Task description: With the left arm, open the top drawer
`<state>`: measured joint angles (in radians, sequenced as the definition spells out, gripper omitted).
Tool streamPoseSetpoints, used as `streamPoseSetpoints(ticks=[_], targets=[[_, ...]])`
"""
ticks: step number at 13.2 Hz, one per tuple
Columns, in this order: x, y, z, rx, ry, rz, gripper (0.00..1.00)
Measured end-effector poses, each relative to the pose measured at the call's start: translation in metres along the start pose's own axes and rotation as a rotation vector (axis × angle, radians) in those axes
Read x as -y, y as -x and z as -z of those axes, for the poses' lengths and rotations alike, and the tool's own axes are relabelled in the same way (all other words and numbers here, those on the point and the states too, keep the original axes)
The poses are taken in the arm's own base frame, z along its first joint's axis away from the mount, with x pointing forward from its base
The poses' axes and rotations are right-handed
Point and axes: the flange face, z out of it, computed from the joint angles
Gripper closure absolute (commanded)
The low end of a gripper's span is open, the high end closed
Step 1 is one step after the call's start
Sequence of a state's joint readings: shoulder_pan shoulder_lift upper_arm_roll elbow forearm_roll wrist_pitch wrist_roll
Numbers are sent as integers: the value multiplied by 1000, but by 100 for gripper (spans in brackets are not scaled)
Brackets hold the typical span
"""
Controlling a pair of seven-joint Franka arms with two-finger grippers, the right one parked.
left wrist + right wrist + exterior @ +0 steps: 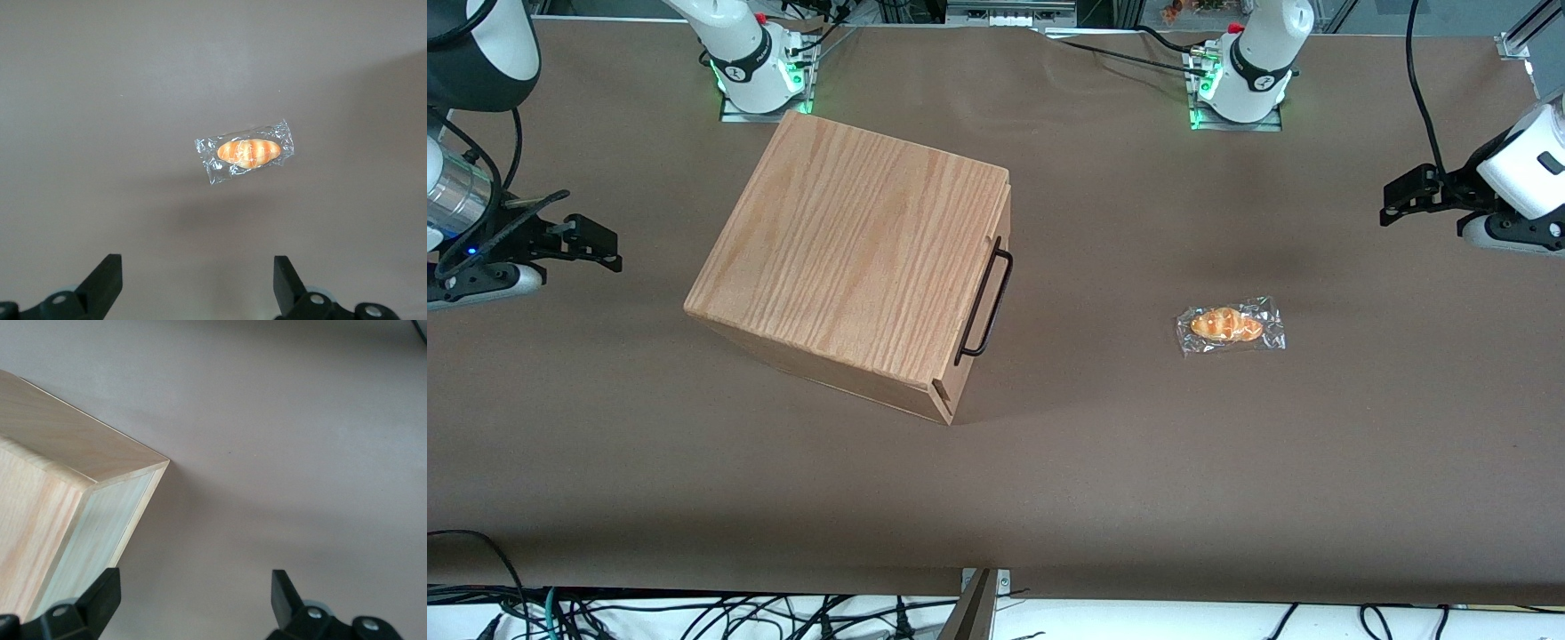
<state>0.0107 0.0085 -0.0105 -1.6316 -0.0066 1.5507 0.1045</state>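
Note:
The oak-grain cabinet (854, 258) stands on the brown table, turned at an angle. Its top drawer (996, 267) is shut, flush with the cabinet front. The drawer's thin black wire handle (985, 302) faces the working arm's end of the table. My left arm's gripper (1392, 203) hangs above the table at that end, far from the handle. In the left wrist view the gripper (198, 267) is open, with only bare table between its fingers (107, 277). A corner of the cabinet (60, 453) also shows in the right wrist view.
A bread roll in clear plastic wrap (1230, 325) lies on the table between the cabinet front and my gripper; the left wrist view shows the roll (247, 152) ahead of the fingertips. The arm bases (1240, 80) stand along the table's back edge.

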Motion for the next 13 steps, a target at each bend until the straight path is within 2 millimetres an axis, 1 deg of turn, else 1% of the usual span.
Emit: streamPoseSetpoints(ticks=[4, 9, 13], targets=[[0, 0, 0, 0, 0, 0, 0], [-6, -1, -1, 4, -1, -12, 0], [-8, 1, -3, 28, 2, -13, 0]])
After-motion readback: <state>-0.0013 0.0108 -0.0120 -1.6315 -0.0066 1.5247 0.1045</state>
